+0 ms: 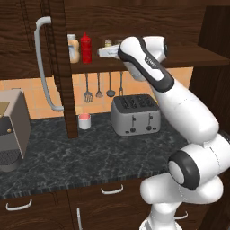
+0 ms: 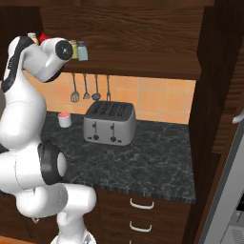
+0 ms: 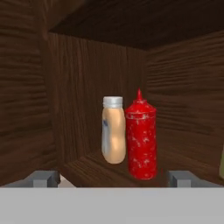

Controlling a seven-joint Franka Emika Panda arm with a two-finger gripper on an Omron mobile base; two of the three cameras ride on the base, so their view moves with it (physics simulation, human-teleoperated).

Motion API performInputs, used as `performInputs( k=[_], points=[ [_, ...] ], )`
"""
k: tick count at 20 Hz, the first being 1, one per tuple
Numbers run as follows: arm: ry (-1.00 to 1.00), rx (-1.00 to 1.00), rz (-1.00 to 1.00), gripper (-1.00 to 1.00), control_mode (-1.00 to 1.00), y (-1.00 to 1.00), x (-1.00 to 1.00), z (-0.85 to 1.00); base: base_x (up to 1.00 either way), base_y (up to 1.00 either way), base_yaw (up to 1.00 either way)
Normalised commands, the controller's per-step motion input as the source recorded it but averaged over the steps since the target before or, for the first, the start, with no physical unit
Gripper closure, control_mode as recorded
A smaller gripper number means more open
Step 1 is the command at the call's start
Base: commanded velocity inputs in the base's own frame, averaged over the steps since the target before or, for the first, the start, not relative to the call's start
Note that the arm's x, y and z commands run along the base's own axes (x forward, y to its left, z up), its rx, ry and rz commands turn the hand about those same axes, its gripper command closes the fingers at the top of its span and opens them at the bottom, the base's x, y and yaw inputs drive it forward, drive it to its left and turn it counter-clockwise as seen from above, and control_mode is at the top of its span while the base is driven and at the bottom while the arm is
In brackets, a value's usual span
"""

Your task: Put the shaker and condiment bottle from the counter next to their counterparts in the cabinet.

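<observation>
The red condiment bottle [image 3: 141, 139] stands upright on the inner shelf [image 1: 188, 58] of the dark wooden cabinet [image 1: 134, 22], just beside the tan-orange bottle with a white cap [image 3: 113, 130] and seemingly touching it. The end effector [image 3: 113, 178] faces the pair with its fingertips [image 3: 43, 178] spread wide to either side of both bottles, gripping nothing. Farther along the same shelf, the pale grey-blue shaker [image 2: 82, 50] sits right next to the olive-yellow shaker [image 2: 73, 49], while the dark marbled counter [image 1: 90, 148] below carries a grey toaster [image 1: 135, 114] and a small cup [image 1: 84, 121].
</observation>
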Motion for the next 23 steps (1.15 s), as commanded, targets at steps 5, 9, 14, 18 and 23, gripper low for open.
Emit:
performInputs(
  k=[5,9,14,18,23],
  points=[
    [-0.03,0.01,-0.16,-1.00,-1.00,-0.46,-0.92,0.19,0.00,0.00,0.00],
    [-0.03,0.05,-0.24,-1.00,-1.00,-0.56,-1.00,0.09,0.00,0.00,0.00],
    [-0.01,0.05,-0.22,-1.00,-1.00,-0.50,-0.97,0.05,0.00,0.00,0.00],
    [0.00,0.03,-0.16,-1.00,-1.00,-0.36,-0.84,0.09,0.00,0.00,0.00],
    [0.00,0.03,-0.16,-1.00,-1.00,-0.30,-0.80,0.10,0.00,0.00,0.00]
  ],
)
